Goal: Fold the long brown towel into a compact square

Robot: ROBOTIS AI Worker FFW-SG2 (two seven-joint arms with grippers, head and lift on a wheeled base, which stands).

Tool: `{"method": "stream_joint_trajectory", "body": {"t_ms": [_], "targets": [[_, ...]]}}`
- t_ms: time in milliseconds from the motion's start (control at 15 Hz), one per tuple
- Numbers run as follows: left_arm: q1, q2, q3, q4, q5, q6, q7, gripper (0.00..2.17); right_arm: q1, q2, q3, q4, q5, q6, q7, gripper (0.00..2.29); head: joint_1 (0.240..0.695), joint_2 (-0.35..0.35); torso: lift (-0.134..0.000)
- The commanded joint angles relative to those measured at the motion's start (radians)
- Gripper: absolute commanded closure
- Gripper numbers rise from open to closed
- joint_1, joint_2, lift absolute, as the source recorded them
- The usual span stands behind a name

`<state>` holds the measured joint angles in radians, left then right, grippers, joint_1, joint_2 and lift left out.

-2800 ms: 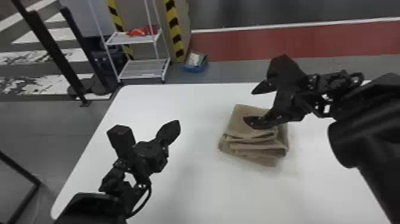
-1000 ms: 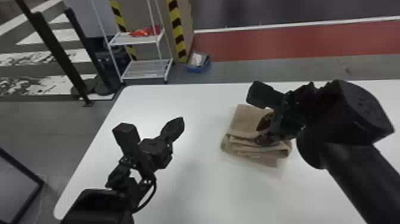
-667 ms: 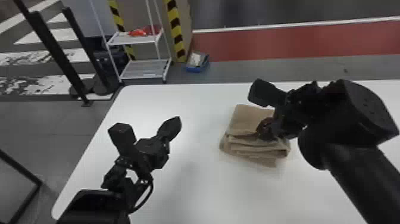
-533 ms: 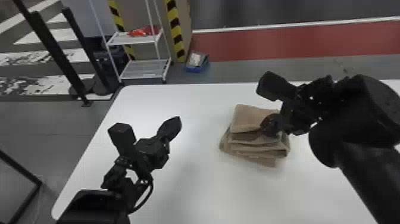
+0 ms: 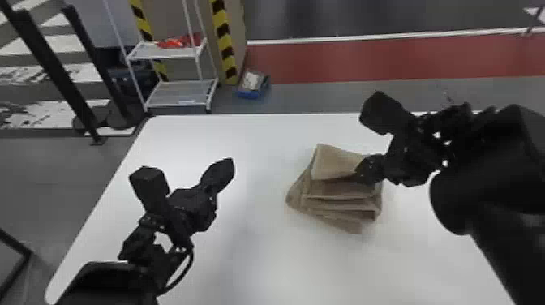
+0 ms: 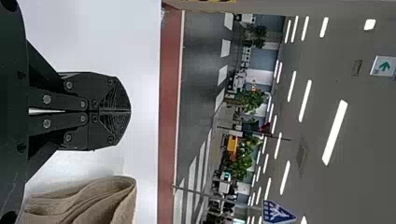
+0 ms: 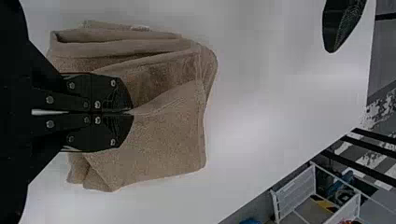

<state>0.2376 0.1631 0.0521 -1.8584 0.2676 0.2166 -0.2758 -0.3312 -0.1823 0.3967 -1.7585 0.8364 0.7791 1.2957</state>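
Grey floor (image 5: 44, 182) is seen around and beyond the work area, crossed by a broad red band (image 5: 365, 59) at the upper right of the head view. Most of the frame below is taken up by a white table (image 5: 263, 259) with rounded corners. From the right edge, the thick black right arm (image 5: 486, 202) is extended over the table; at the lower left, the left arm (image 5: 109, 284) is held over the table's near part. A white two-tier rack (image 5: 174, 95) is placed on the floor at the upper left, with red items (image 5: 178, 41) laid on its upper shelf. Right of center, the long brown towel (image 5: 336, 194) is gathered on the table in a stack of uneven folds, its layers fanned toward the bottom of the frame. At the towel's upper right, the right gripper (image 5: 363, 168) is closed, and an edge of the top layer is pinched between its fingertips. Left of center, the left gripper (image 5: 222, 172) is held well apart from the towel; its two flat fingers (image 6: 105, 93) are pressed together with nothing between them. Near the rack, a small blue box (image 5: 252, 85) is set on the floor.
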Motion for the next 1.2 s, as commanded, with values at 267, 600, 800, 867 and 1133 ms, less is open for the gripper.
{"method": "stream_joint_trajectory", "body": {"t_ms": [267,600,800,867,1133], "targets": [[0.015,-0.001,0.000,-0.019,-0.004,0.010,0.004,1.74,0.055,0.009,0.033,0.034,-0.008,-0.004,-0.042,1.75,0.695,0.146,-0.125],[0.023,0.001,-0.006,-0.030,-0.004,0.010,0.004,1.74,0.123,0.009,-0.075,-0.073,-0.115,-0.016,-0.085,1.38,0.695,0.149,-0.125],[0.031,0.001,-0.011,-0.041,-0.004,0.010,0.003,1.74,0.123,0.014,-0.095,-0.091,-0.169,0.027,-0.090,1.68,0.695,0.139,-0.125],[0.032,0.003,-0.012,-0.044,-0.005,0.010,0.003,1.74,0.123,0.020,-0.091,-0.091,-0.169,0.033,-0.085,1.68,0.695,0.138,-0.125],[0.051,0.003,-0.015,-0.058,-0.007,0.007,0.001,1.74,0.121,0.046,-0.052,-0.088,-0.168,0.058,-0.088,1.68,0.695,0.145,-0.125]]}}
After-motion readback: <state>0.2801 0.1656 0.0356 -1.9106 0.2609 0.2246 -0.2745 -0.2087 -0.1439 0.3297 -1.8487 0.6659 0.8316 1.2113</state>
